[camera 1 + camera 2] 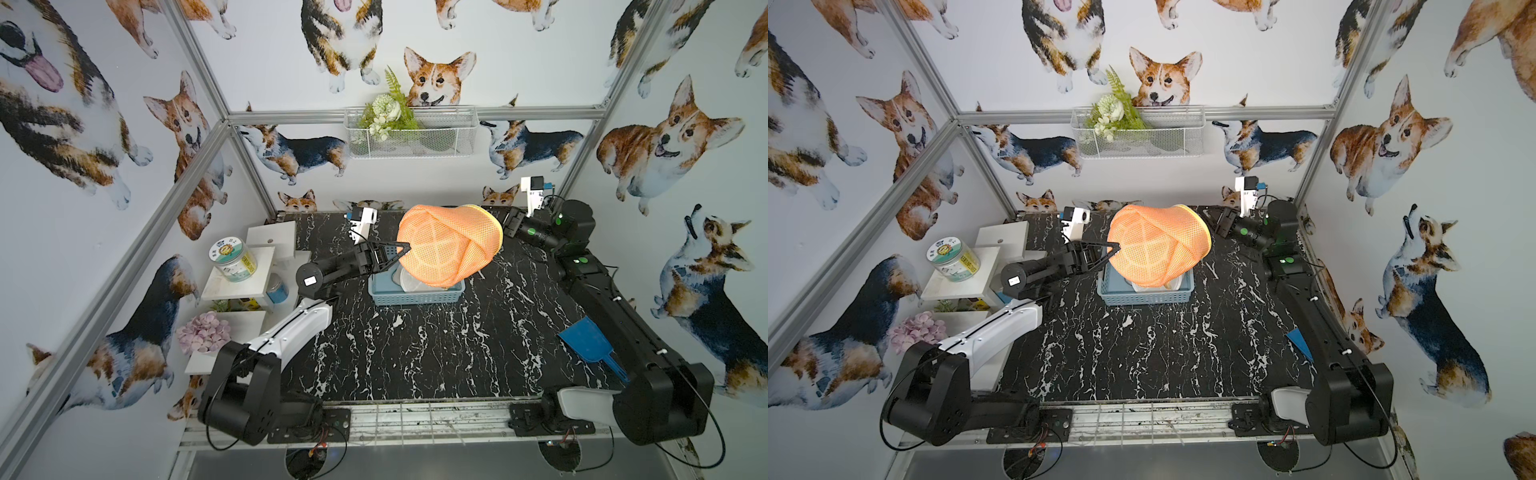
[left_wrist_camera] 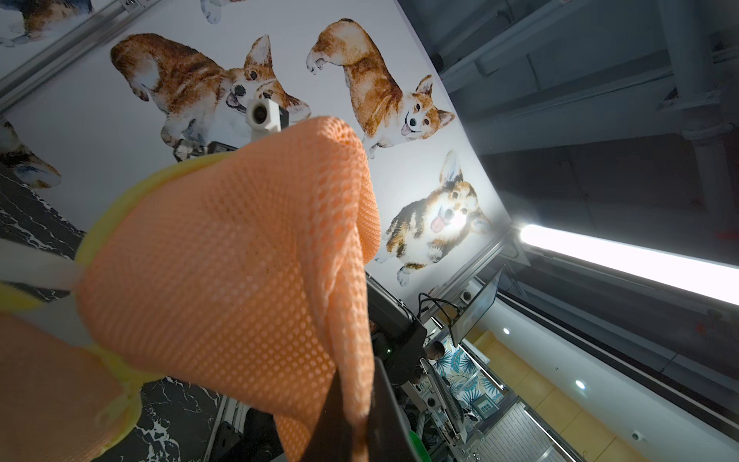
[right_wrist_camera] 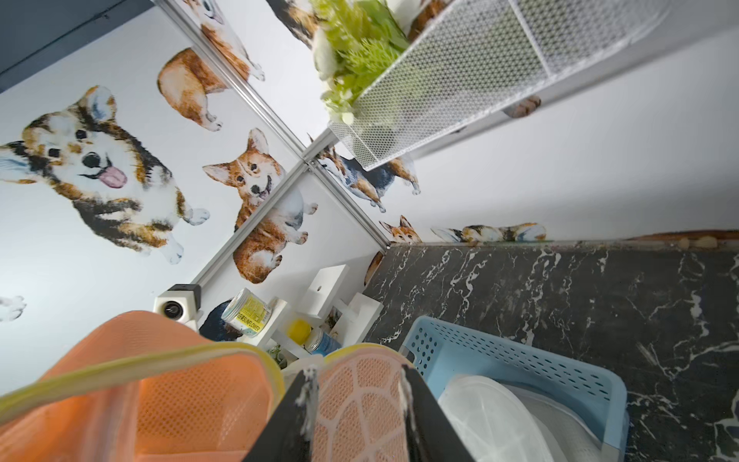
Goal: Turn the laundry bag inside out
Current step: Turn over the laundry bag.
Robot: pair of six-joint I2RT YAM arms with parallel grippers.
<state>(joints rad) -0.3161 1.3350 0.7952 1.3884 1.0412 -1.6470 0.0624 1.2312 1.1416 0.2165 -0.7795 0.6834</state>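
Note:
The orange mesh laundry bag with a yellow rim hangs stretched in the air above a blue basket. It is between my two arms. My left gripper is shut on the mesh at the bag's left side. In the left wrist view its dark fingers pinch a fold of the bag. My right gripper is part open around a fold of the bag at the yellow rim on the right side. Its fingertips are hidden behind the bag in both top views.
The blue basket under the bag holds white mesh items. A white shelf with a jar and pink flowers stands at the left. A blue scoop lies at the right beside the right arm. A wire basket hangs on the back wall.

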